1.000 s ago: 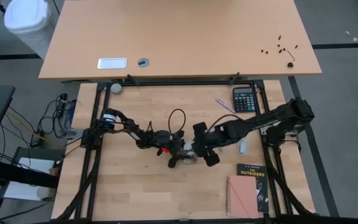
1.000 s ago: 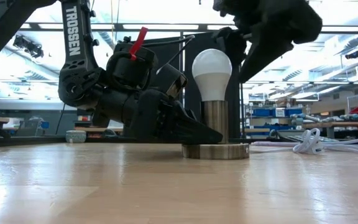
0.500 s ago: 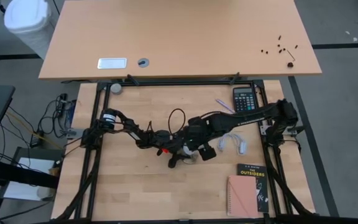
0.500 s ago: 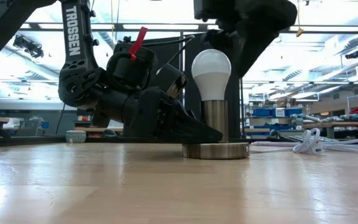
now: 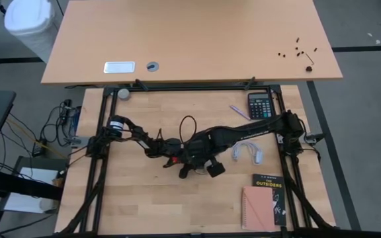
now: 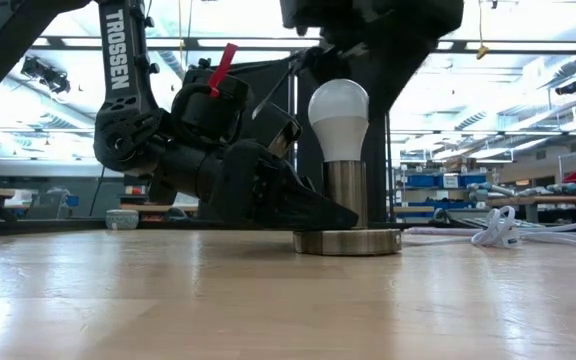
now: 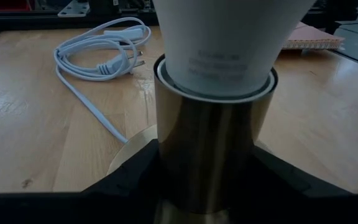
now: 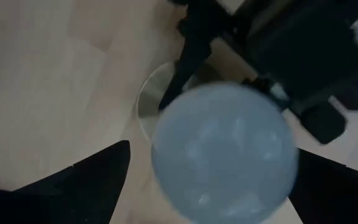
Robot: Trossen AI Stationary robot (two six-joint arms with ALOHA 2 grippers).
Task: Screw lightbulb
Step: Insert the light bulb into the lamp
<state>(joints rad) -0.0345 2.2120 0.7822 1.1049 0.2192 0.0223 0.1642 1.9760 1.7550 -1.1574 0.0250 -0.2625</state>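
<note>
Bulb (image 6: 339,120) stood upright in the socket (image 6: 347,210). Left gripper (image 6: 298,205) clamped the socket barrel to steady it; right gripper (image 8: 210,180) hung above, jaws wide, straddling the bulb for turning.

White pear-shaped lightbulb (image 6: 339,113), upright, base down in brass socket, apparently seated, mid-table

Two dark jointed arms, one (image 6: 128,90) lettered TROSSEN in white (with a red tab).

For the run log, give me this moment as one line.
bulb: upright in lamp base | left claw: gripping the base's metal stem | right claw: open, above the bulb, fingers either side | not gripped yet
</note>
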